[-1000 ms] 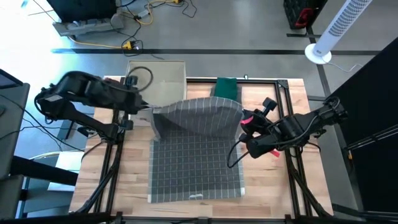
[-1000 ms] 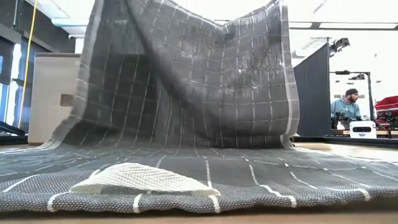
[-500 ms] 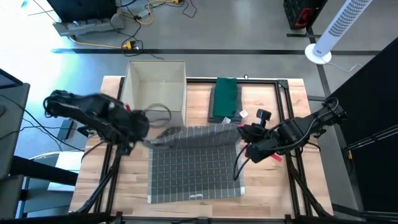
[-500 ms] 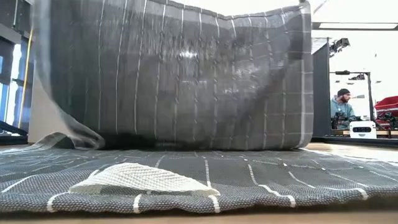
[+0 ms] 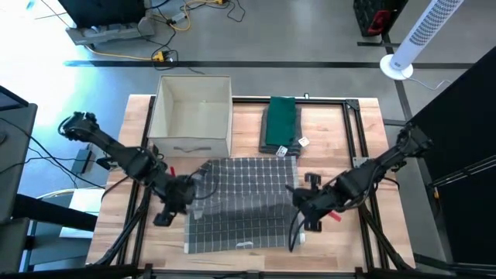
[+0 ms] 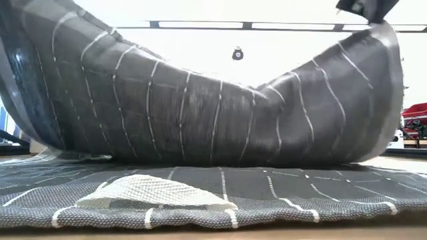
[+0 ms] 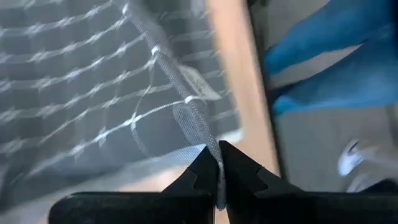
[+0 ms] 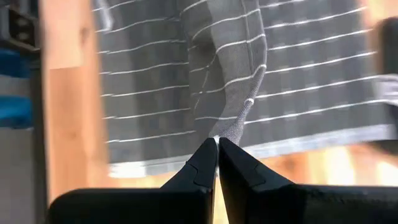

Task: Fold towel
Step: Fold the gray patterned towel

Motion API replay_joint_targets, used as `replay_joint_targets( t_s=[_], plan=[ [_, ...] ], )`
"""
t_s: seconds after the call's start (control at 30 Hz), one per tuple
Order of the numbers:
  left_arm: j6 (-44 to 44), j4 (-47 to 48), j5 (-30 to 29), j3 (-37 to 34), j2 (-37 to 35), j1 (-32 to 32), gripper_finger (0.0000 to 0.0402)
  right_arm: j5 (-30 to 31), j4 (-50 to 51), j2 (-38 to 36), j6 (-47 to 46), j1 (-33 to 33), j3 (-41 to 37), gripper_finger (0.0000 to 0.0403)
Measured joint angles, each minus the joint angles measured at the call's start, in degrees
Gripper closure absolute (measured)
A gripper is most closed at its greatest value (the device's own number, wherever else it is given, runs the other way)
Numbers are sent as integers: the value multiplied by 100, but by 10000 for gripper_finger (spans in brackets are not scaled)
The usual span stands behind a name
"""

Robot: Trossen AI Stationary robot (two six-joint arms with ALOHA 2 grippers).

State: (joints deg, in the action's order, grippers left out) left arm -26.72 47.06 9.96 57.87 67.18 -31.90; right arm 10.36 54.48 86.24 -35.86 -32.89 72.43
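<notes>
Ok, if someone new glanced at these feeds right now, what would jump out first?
The grey towel with white grid lines dominates mid-table, its far half lifted and carried over the near half. The left gripper and right gripper each pinch a corner of it, at the towel's left and right edges. Behind it sit an open beige box and a folded green cloth.

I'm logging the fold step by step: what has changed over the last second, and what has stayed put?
Both arms carried the far edge of the gray towel toward the near edge. The left tool and right tool each stay shut on a corner, now low over the towel's near half, and the raised fabric sags between them. The near edge, the beige bin and the green cloth have not moved.
</notes>
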Motion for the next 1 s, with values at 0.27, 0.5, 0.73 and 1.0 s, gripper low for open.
replay_joint_targets(
  t_s=[0.27, 0.5, 0.73, 1.0],
  plan=[
    [-922, -1258, -169, -926, 145, -562, 400, -624, -1302, 79, -132, -309, -961, 403],
    [-1507, -2220, -158, -1425, 330, -909, 400, -1495, -2057, 423, -115, -455, -1264, 403],
    [-1853, -2438, -134, -1423, 524, -1027, 372, -1646, -2235, 607, -20, -537, -1249, 402],
    [-2264, -2430, 495, -1423, 564, -1058, 263, -1930, -2126, 601, -408, -537, -1244, 361]
  ],
)
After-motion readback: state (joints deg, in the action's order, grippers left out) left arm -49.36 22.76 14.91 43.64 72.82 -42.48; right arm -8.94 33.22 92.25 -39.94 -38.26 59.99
